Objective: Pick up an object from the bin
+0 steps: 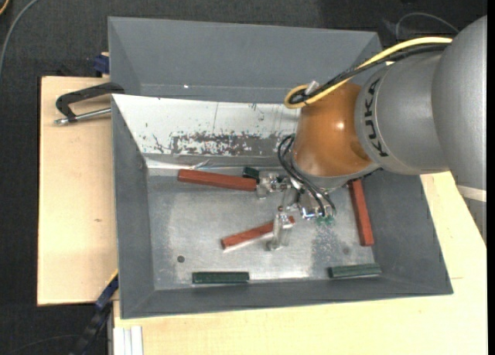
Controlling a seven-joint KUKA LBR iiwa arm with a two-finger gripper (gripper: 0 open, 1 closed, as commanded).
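Though askew, red stick (246, 237) beside gripper (279, 231).

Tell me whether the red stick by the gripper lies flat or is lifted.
Flat, apparently: the red stick lies along the bin floor, its right end under the gripper.

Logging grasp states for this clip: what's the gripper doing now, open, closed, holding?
Gripper: cannot be told; it sits at the right end of the middle red stick.

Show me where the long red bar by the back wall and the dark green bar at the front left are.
Long red bar (216, 180): camera view, middle of its length.
Dark green bar (220, 277): camera view, middle of its top.
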